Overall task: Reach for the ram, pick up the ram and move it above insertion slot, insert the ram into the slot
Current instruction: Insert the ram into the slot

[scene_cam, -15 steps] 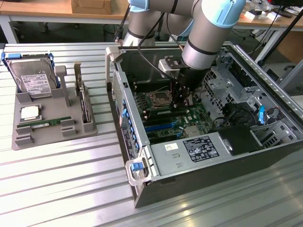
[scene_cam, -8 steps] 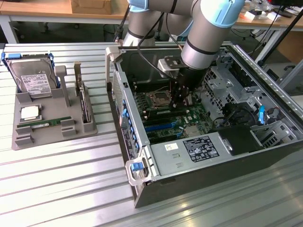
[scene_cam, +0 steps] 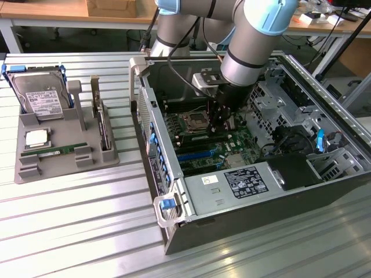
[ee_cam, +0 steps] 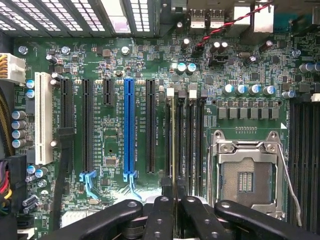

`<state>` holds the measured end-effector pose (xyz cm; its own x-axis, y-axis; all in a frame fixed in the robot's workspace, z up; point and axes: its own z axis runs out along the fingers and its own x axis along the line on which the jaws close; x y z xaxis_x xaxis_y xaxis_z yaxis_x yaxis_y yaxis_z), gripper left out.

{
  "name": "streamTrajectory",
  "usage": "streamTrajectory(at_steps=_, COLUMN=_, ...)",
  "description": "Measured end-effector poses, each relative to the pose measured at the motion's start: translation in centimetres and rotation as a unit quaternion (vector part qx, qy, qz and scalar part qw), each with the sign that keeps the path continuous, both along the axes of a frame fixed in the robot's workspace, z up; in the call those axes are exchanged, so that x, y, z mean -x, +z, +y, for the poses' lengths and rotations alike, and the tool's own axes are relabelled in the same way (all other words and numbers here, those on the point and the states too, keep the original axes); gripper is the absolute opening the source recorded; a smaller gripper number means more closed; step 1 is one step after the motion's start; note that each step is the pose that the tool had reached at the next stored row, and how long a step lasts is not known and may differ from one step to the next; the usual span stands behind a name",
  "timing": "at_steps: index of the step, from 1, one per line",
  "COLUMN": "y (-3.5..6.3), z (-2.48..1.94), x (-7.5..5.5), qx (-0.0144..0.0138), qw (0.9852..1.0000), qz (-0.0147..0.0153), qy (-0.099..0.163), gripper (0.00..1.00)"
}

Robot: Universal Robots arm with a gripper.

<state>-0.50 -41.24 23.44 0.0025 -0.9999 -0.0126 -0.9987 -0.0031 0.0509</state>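
Note:
In the wrist view the ram (ee_cam: 173, 145) shows edge-on as a thin pale line, running along a long black slot (ee_cam: 169, 115) that has a pale clip at its far end. My gripper (ee_cam: 173, 192) is shut on the ram's near end, with a black finger (ee_cam: 161, 207) on either side. How deep the ram sits in the slot I cannot tell. In the exterior view the gripper (scene_cam: 219, 124) reaches down into the open computer case, just over the motherboard beside the processor socket (scene_cam: 194, 121).
More black slots (ee_cam: 196, 135) lie next to the ram, then the square metal processor socket (ee_cam: 247, 175). A blue socket (ee_cam: 129, 130) lies on the other side. Left of the case, a grey fixture (scene_cam: 35, 171) holds a hard drive (scene_cam: 40, 95) and another green stick (scene_cam: 58, 152).

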Motion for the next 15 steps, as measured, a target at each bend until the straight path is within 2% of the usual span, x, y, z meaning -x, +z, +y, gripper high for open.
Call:
streamTrajectory(at_steps=7, y=0.47, z=-0.03, x=0.01, qx=0.0000, qw=1.0000, qz=-0.0001, qy=0.000, gripper=0.12)
streamTrajectory(at_steps=15, y=0.06, z=-0.13, x=0.01, qx=0.0001, qw=1.0000, qz=0.0010, qy=0.000, gripper=0.12)
